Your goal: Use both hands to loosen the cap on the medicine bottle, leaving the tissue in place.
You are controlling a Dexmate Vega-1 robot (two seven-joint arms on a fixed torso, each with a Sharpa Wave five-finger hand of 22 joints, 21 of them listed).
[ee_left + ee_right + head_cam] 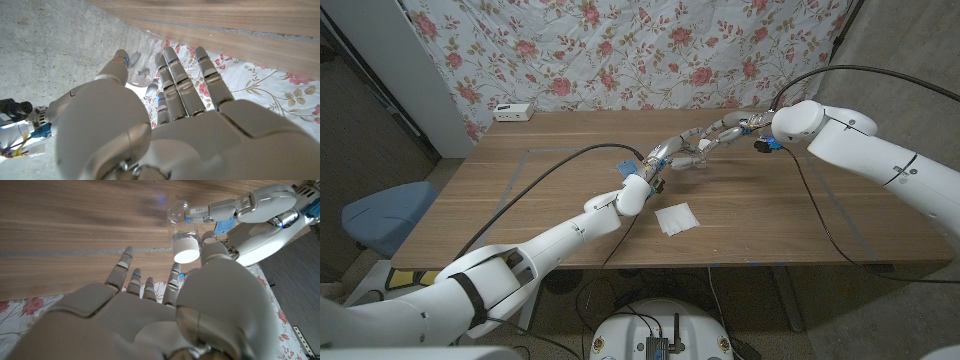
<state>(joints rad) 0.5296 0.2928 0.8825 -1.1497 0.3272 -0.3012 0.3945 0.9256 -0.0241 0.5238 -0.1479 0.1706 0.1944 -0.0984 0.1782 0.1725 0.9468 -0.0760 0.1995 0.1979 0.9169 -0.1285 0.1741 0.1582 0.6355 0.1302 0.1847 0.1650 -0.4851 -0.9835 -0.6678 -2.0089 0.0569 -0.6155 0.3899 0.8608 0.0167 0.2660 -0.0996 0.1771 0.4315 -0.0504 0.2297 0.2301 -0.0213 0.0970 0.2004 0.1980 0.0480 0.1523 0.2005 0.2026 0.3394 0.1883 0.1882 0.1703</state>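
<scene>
Both hands meet over the counter's (520,190) middle in the head view, the tissue (677,218) lying apart nearer the robot. Left wrist view: the left hand (150,120) grips the clear medicine bottle (140,55). Right wrist view: the right hand (165,305) is open near its white cap (186,251).

Both hands crowd the medicine bottle (692,158) at the table's far middle: the left hand (669,154) closes its left side, the right hand (720,133) its right and far side, so no side approach stays open there. The tissue (677,218) lies well apart, nearer the front edge, with bare wooden table (520,200) around it. A white box (513,111) sits at the far left corner. The floral curtain (650,50) bounds the far edge.
</scene>
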